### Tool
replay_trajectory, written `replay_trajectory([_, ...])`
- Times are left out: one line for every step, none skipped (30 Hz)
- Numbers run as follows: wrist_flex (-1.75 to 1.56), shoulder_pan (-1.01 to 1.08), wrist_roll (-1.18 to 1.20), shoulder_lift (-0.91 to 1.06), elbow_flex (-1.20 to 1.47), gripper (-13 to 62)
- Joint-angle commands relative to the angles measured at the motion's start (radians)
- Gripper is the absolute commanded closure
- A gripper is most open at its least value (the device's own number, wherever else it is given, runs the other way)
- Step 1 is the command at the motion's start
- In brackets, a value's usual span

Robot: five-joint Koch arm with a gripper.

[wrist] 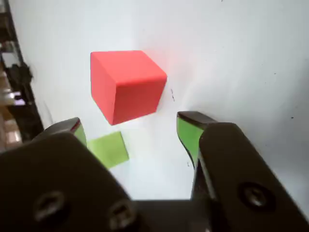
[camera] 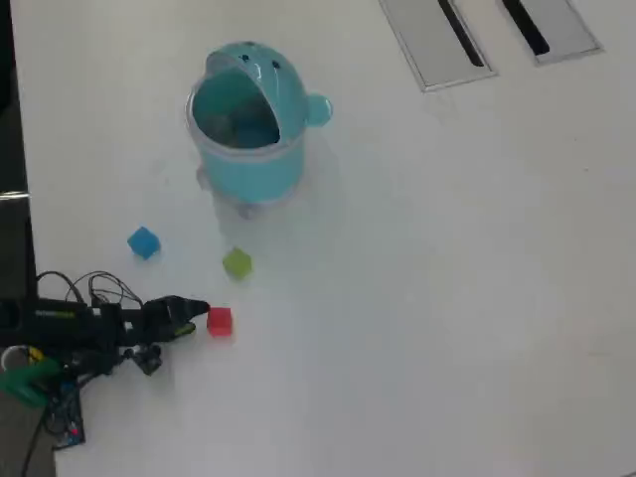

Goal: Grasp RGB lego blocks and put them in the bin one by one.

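The red block (wrist: 128, 84) lies on the white table just ahead of my gripper (wrist: 130, 123), in line with the gap between the jaws. The jaws stand wide apart and hold nothing, and green pads (wrist: 187, 133) line them. A flat lime green patch (wrist: 110, 149) shows beside the left jaw; I cannot tell whether it is the green block. In the overhead view my gripper (camera: 199, 314) points right at the red block (camera: 220, 322). The green block (camera: 237, 262) and the blue block (camera: 143, 242) lie beyond it. The turquoise whale bin (camera: 293, 159) stands further up the table.
The arm and its cables (camera: 79, 323) lie along the table's left edge in the overhead view. Two grey slotted panels (camera: 422, 40) are set into the table at the top right. A dark edge with clutter (wrist: 14, 87) runs down the left of the wrist view.
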Motion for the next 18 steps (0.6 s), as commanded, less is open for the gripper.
replay_trajectory([0.061, 0.000, -0.003, 0.055, 0.074, 14.9])
replay_trajectory([0.061, 0.000, -0.005, 0.055, 0.074, 14.9])
replay_trajectory([0.061, 0.000, -0.005, 0.055, 0.074, 14.9])
replay_trajectory([0.061, 0.002, -0.005, 0.055, 0.074, 14.9])
replay_trajectory([0.061, 0.000, -0.005, 0.055, 0.074, 14.9])
replay_trajectory([0.061, 0.000, -0.006, 0.055, 0.074, 14.9])
replay_trajectory([0.061, -0.002, -0.008, 0.055, 0.074, 14.9])
replay_trajectory([0.061, -0.003, -0.009, 0.055, 0.074, 14.9])
replay_trajectory([0.058, -0.003, -0.011, 0.055, 0.074, 14.9])
replay_trajectory([0.052, -0.003, -0.012, 0.057, 0.074, 14.9])
replay_trajectory([0.048, -0.003, -0.017, 0.058, 0.074, 14.9])
replay_trajectory([0.043, -0.002, -0.025, 0.060, 0.074, 14.9])
replay_trajectory([0.029, 0.000, -0.041, 0.060, 0.074, 14.9])
replay_trajectory([0.021, 0.000, -0.052, 0.060, 0.074, 14.9])
replay_trajectory([0.020, 0.000, -0.066, 0.060, 0.074, 14.9])
replay_trajectory([0.018, -0.002, -0.067, 0.060, 0.072, 15.0])
replay_trajectory([0.014, -0.003, -0.074, 0.060, 0.072, 15.1])
replay_trajectory([-0.002, -0.003, -0.077, 0.060, 0.074, 15.6])
